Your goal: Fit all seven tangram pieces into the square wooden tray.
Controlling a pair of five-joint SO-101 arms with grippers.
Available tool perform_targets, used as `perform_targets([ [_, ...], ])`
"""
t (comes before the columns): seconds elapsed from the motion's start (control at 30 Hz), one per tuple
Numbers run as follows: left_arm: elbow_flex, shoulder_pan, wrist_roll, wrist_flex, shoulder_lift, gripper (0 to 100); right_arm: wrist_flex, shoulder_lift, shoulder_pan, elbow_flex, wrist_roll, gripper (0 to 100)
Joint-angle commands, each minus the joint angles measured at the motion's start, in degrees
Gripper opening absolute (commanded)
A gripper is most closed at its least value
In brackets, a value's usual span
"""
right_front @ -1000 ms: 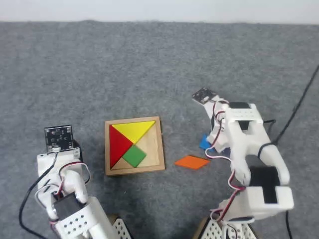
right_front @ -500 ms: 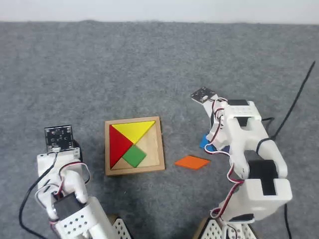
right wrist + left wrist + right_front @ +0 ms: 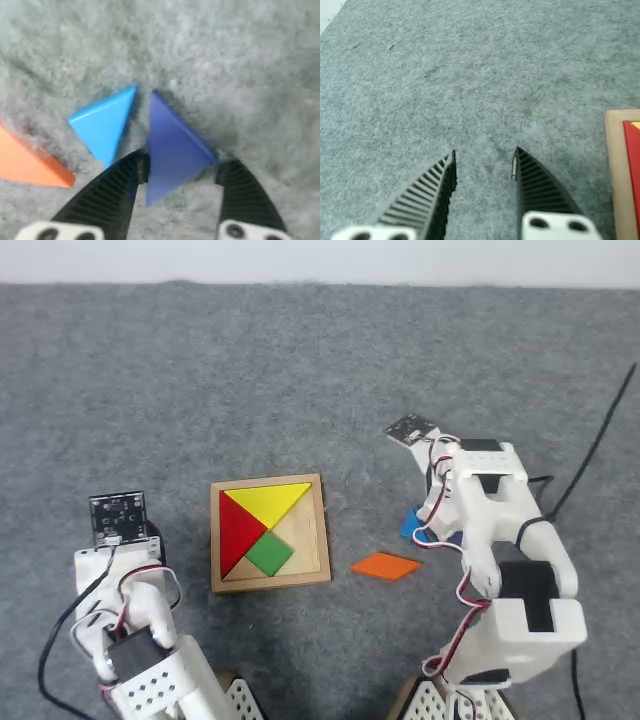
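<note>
The indigo triangle (image 3: 172, 145) lies flat on the grey desk (image 3: 225, 60) between the spread fingers of the right hand (image 3: 182, 161) — one finger close against its edge, nothing clamped. A light blue triangle (image 3: 106, 125) sits just beside it, with an orange piece (image 3: 25, 162) near. The left hand (image 3: 484, 151) is also parted, over the desk beside the wooden tray (image 3: 615, 165) — which holds a yellow triangle (image 3: 265, 502), a red triangle (image 3: 238, 532) and a green square (image 3: 270, 553).
</note>
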Motion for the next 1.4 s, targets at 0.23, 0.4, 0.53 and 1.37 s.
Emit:
perform_targets([
  [0.23, -0.7, 0.4, -0.5, 0.4, -1.3, 18, -0.1, 0.7, 0.6, -1.7, 1.0, 14.8],
  [0.4, -0.7, 0.4, -0.5, 0.4, -1.3, 18, 0.0, 0.5, 0.5, -1.8, 2.3, 14.9],
  [0.53, -0.7, 0.4, -0.5, 0.4, -1.3, 18, 1.6, 0.7, 0.2, -5.0, 4.0, 22.1],
  [1.37, -0.7, 0.4, -0.5, 0.4, -1.3, 18, 0.7, 5.0, -5.1, -6.4, 15.4, 25.5],
])
